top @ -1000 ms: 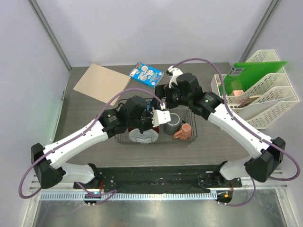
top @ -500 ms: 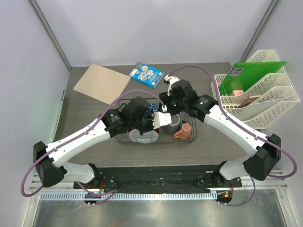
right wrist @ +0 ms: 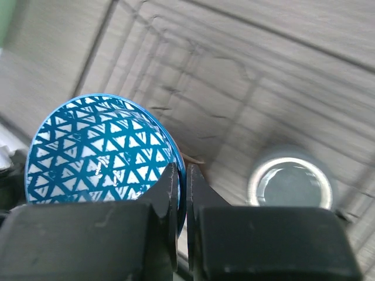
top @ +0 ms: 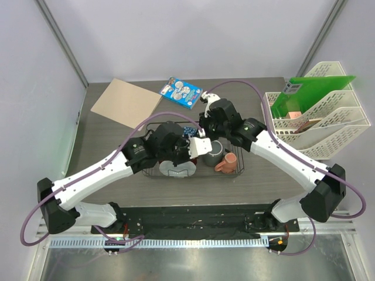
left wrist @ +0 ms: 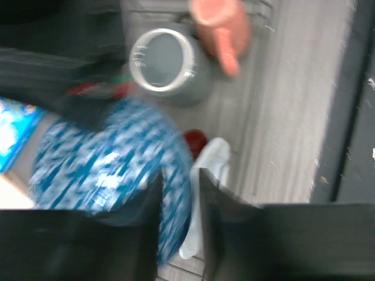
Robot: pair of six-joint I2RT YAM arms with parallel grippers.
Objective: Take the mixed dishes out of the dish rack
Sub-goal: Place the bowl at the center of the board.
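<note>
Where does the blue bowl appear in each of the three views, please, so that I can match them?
Top external: the bowl sits just above centre, only a blue sliver showing.
Left wrist: it is at lower left, blurred.
Right wrist: it is at lower left, its triangle-patterned inside facing the camera.
Shared landmark: the grey mug, at top centre of the left wrist view and at lower right of the right wrist view.

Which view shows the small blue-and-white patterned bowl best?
The right wrist view: the small blue-and-white patterned bowl is sharp, patterned inside facing the lens, rim pinched in the right claw. The left wrist view shows it blurred, rim within the left claw. The top view shows only a blue sliver.
</note>
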